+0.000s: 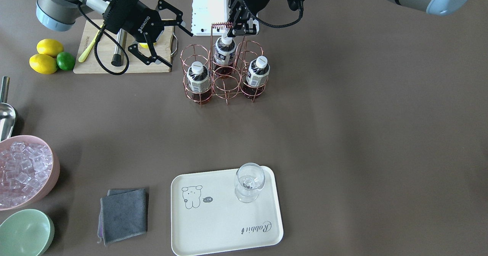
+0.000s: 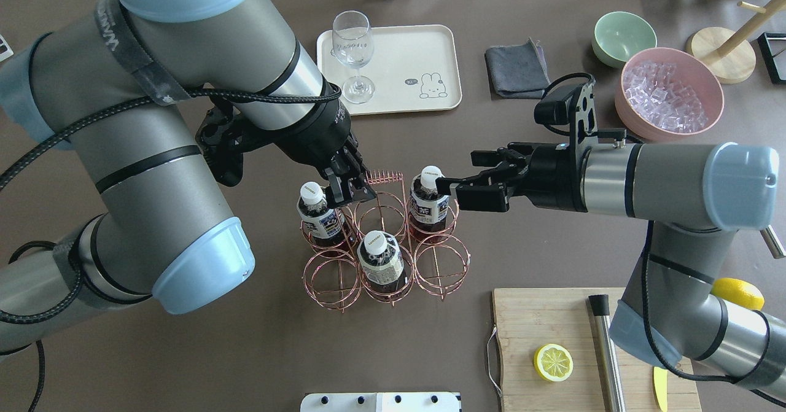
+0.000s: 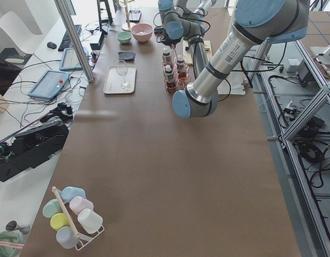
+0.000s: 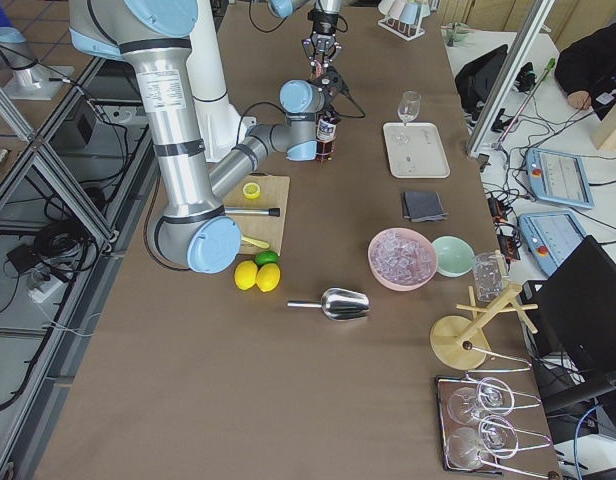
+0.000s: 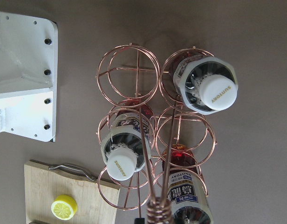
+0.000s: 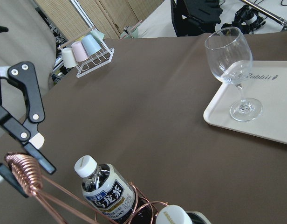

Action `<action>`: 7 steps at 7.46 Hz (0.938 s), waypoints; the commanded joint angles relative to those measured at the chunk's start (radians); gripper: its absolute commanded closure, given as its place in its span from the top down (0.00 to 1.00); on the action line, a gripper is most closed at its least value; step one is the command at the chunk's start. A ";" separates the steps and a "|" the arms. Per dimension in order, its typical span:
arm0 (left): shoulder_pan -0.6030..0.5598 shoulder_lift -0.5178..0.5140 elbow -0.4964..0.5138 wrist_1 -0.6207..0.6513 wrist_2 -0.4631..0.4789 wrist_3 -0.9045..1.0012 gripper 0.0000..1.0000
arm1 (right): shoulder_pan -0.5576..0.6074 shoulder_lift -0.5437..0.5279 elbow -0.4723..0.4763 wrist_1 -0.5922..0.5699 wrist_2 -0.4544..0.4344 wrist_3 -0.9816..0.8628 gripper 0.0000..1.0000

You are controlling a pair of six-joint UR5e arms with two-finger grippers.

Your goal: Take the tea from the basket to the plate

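Observation:
The copper wire basket (image 1: 227,90) (image 2: 331,283) stands mid-table with three tea bottles in its rings (image 2: 430,200) (image 2: 319,215) (image 2: 381,261). My left gripper (image 1: 240,29) (image 2: 350,194) is above it, shut on the coiled handle (image 2: 382,176); its fingers (image 6: 40,156) clamp the coil in the right wrist view. My right gripper (image 1: 180,50) (image 2: 457,169) hovers open and empty, level with the cap of the nearest tea (image 1: 198,78). The cream plate (image 1: 225,225) (image 2: 399,50) lies beyond the basket, with a stemmed glass (image 2: 354,50) standing on it.
A cutting board (image 2: 552,338) with a lemon half (image 2: 553,363) and a metal muddler (image 2: 605,350) lies under my right arm. A grey cloth (image 2: 516,68), a green bowl (image 2: 623,37) and a pink bowl of ice (image 2: 669,93) sit right of the plate.

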 commanded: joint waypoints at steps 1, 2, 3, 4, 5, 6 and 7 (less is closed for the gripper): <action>0.000 0.002 0.000 0.000 0.001 0.001 0.00 | -0.107 -0.021 -0.003 -0.002 -0.203 -0.232 1.00; 0.000 0.002 0.000 0.000 0.001 0.001 0.00 | -0.115 -0.023 -0.009 -0.005 -0.261 -0.279 1.00; -0.002 0.002 0.000 0.000 0.001 0.001 0.00 | -0.136 -0.021 -0.021 -0.002 -0.316 -0.353 1.00; 0.000 0.002 0.000 0.000 0.001 0.001 0.00 | -0.143 -0.009 -0.035 -0.005 -0.321 -0.362 1.00; -0.002 0.002 0.000 0.000 0.001 0.001 0.00 | -0.146 -0.006 -0.043 -0.005 -0.324 -0.360 1.00; -0.003 0.002 0.000 0.000 0.001 -0.001 0.00 | -0.166 -0.004 -0.046 -0.007 -0.350 -0.360 1.00; -0.003 0.002 0.000 0.000 0.001 -0.001 0.00 | -0.170 0.002 -0.053 -0.007 -0.358 -0.365 1.00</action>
